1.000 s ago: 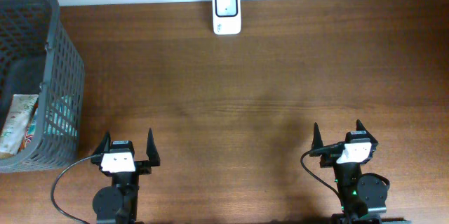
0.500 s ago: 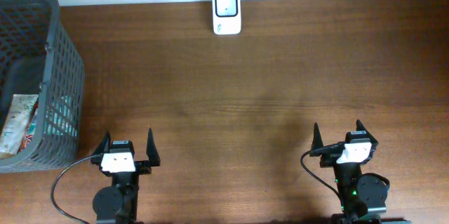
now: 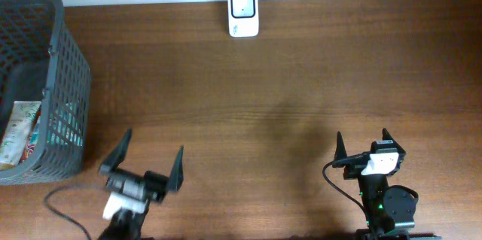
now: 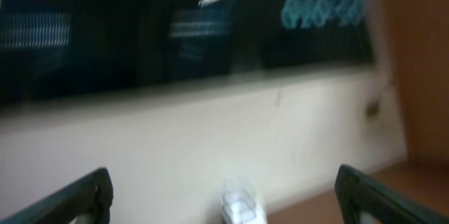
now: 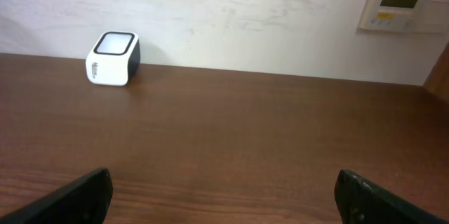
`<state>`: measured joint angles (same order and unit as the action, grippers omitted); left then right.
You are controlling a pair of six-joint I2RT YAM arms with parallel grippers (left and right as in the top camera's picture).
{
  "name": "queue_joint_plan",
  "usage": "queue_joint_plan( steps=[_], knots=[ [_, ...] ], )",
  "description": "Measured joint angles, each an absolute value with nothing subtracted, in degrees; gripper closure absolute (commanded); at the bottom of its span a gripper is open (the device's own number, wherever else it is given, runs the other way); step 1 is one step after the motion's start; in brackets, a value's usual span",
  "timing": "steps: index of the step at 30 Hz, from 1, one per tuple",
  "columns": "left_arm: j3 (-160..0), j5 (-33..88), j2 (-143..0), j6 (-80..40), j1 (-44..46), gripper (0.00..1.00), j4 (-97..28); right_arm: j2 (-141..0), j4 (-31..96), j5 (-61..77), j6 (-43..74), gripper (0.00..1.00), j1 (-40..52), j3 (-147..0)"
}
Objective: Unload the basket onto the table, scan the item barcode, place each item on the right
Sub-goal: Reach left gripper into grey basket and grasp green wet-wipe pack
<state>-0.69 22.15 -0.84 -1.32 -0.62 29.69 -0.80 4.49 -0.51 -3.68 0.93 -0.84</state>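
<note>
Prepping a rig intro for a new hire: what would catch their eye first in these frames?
The white scanner stands alone at the middle of the table, against its far edge. A dark mesh basket fills the left side, with a printed packet lying inside. Near the front edge the left hand sits skewed and open, while the right hand points straight ahead, also open.

The left wrist view is smeared throughout; the pale blob low in it may be the scanner [image 4: 242,206]. Overhead, the basket [image 3: 71,82] runs off the left edge, its wall half hiding the packet [image 3: 21,123].
</note>
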Motion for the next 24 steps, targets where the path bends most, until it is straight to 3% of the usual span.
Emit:
queue_joint_plan(
  steps=[2, 4, 12, 17, 20, 24],
  knots=[
    [-1.4, 23.6, -0.6, -1.6, -0.6, 0.01, 39.9, -0.8, 4.5, -0.5, -3.7, 0.01, 1.0, -0.8],
    [-3.4, 21.6, -0.5, -1.6, -0.6, 0.01, 42.3, -0.8, 4.5, -0.5, -3.7, 0.01, 0.9, -0.8],
    [-32.0, 9.3, -16.0, 10.4, -0.6, 0.01, 26.5, -0.8, 4.4, -0.5, -3.7, 0.01, 0.9, -0.8],
    [-61.6, -8.1, -40.7, 19.0, -1.1, 0.01, 6.8, -0.8, 4.4, -0.5, -3.7, 0.01, 1.0, -0.8],
    [-85.8, -14.5, -61.0, 23.7, -4.8, 0.01, -17.5, -0.7, 4.6, -0.5, -3.7, 0.01, 1.0, -0.8],
    [-111.3, -19.4, -83.7, 24.4, -12.4, 0.01, -40.3, -0.7, 4.5, -0.5, -3.7, 0.01, 1.0, -0.8]
  ],
)
